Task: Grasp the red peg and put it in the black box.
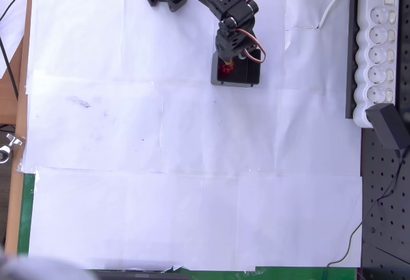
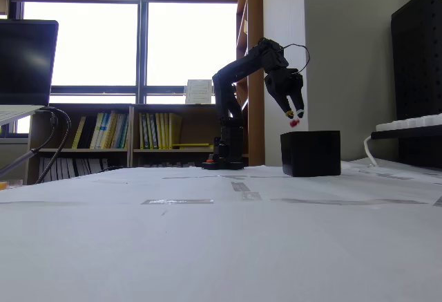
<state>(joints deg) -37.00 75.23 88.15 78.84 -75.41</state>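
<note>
Hovering above the black box [image 2: 311, 153], your tool [image 2: 294, 117] pinches the red peg [image 2: 293, 123] at its fingertips. Overhead, the peg [image 1: 225, 69] sits over the box's left interior, clear of the paper-covered surface [image 1: 192, 164].

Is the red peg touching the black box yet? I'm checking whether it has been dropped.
Apart. In the fixed view the red peg, at the gripper's tips, hangs above the black box, background visible between them.

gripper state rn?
Gripper: shut on the red peg, hanging above the black box.
</note>
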